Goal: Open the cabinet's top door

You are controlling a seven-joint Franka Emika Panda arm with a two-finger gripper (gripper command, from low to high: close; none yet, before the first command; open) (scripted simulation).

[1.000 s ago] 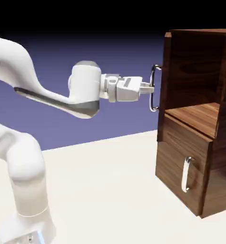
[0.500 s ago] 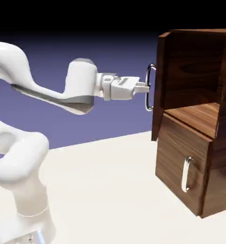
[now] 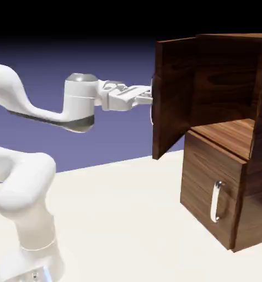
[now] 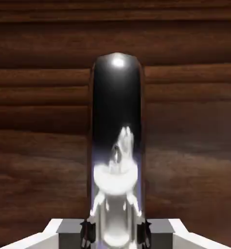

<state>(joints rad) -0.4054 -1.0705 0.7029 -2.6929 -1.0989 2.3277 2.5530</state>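
Two stacked door panels are carried by the cabinet (image 3: 232, 126), which stands at the counter's (image 3: 122, 220) right-hand end in the exterior view. The top door (image 3: 174, 93) is swung well out from the cabinet's front, its dark wood face turned partly toward the camera, and the upper compartment behind it is laid open, with a lighter wooden shelf seen inside. The lower door (image 3: 210, 187) is shut, its vertical silver handle (image 3: 215, 201) untouched.

The top door's silver handle (image 4: 117, 146) is seen mostly in the hand view, where it fills the middle as a tall, shiny, rounded bar against the wood grain. The fingers (image 4: 88, 232) are closed tight on it from either side, the bar being pinched between them at the picture's bottom edge.

The gripper (image 3: 146, 98) is held nearly level, pointed at the door's outer edge, where only a sliver of the handle shows. Behind it the white wrist and forearm are stretched back leftward, dipping slightly, while the upper arm rises in a bend from the base (image 3: 31, 264) at the counter's lower left corner.
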